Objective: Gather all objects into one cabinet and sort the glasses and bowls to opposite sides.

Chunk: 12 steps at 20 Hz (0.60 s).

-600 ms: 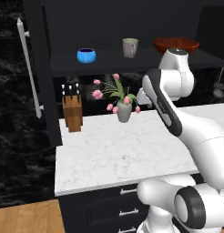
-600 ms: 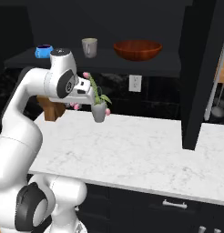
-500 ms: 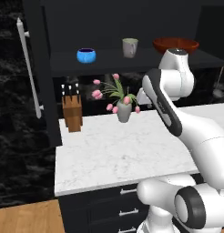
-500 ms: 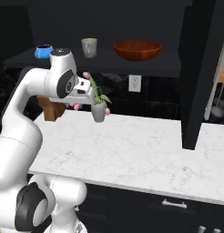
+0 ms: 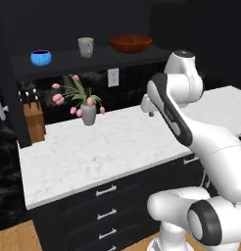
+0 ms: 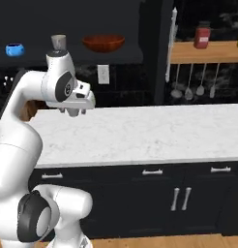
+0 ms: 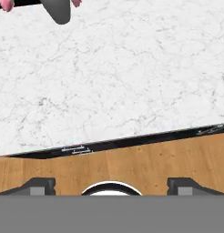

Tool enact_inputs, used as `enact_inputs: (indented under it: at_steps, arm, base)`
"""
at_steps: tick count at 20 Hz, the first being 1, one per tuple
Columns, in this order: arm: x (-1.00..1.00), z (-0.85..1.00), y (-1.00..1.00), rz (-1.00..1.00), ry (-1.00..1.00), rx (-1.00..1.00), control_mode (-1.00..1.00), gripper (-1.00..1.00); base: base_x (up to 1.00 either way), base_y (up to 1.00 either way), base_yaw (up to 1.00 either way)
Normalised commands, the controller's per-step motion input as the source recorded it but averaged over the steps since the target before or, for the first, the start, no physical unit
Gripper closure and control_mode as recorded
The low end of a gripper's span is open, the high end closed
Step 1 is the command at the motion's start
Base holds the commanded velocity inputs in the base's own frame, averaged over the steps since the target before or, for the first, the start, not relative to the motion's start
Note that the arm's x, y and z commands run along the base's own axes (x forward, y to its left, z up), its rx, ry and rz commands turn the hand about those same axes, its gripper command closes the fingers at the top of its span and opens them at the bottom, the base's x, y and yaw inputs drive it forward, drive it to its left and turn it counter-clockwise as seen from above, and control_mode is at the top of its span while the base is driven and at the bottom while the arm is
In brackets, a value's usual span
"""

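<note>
Marble counter (image 5: 117, 142) mostly bare; gripper (image 7: 110, 184) spread wide, empty, above front edge.

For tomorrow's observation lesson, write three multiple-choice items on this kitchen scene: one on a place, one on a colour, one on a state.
1. Where does the vase of pink tulips stand?
A. on the dark shelf
B. on the white marble counter
C. on the wooden floor

2. What colour is the small bowl at the shelf's left end?
A. blue
B. green
C. yellow

3. How is the robot's tool set?
A. shut on the mug
B. shut on nothing
C. open, holding nothing

Answers:
1 B, since the vase's base rests on the counter beside the knife block.
2 A, it is bright blue, left of the mug and the red-brown bowl.
3 C, the hand view shows the fingertips far apart over the counter.
</note>
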Motion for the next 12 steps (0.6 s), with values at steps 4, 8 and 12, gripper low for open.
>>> enact_inputs:
  at_steps: [4, 8, 12]
  arm:
    - [0.00, 0.00, 0.00, 0.00, 0.00, 0.00, 1.00, -1.00]
    - [0.00, 0.00, 0.00, 0.00, 0.00, 0.00, 1.00, -1.00]
    - [0.00, 0.00, 0.00, 0.00, 0.00, 0.00, 1.00, -1.00]
  base:
    - [-0.60, 0.37, -0.31]
    - [-0.99, 0.02, -0.23]
    - [-0.93, 0.00, -0.25]
